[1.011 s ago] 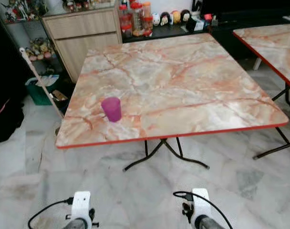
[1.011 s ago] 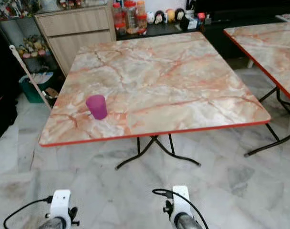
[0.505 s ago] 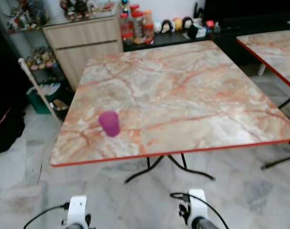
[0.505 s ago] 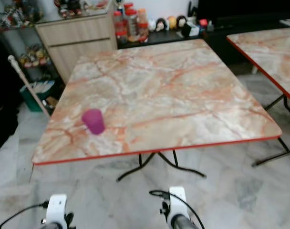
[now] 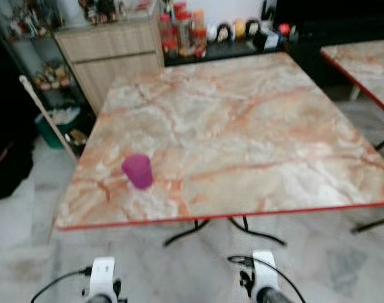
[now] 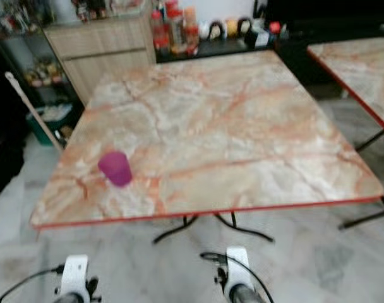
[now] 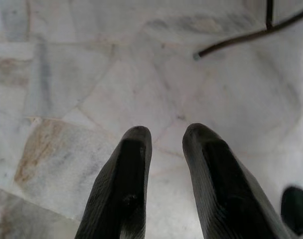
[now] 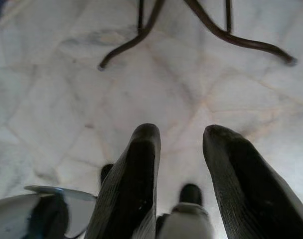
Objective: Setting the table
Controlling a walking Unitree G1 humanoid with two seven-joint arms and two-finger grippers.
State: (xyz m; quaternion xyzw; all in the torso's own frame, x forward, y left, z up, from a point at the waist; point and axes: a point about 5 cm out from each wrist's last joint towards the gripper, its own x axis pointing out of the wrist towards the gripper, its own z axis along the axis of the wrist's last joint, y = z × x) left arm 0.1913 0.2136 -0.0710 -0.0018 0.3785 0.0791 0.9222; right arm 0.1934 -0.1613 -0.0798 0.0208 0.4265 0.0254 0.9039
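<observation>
Both arms hung low over the marble floor [image 7: 91, 99], short of the bench [image 5: 242, 126]. The left claw [image 7: 164, 137] and right claw [image 8: 180, 137] each held empty fingers slightly parted. The purple cup [image 5: 138, 171] stood upright on the bench, ahead of the left claw, near the front edge.

A wooden cabinet [image 5: 110, 47] stands at the far left, jars [image 5: 182, 31] and small figurines [image 5: 233, 28] just right of it. A stick [image 5: 47, 117] leans beside a green bin [image 5: 50, 120].
</observation>
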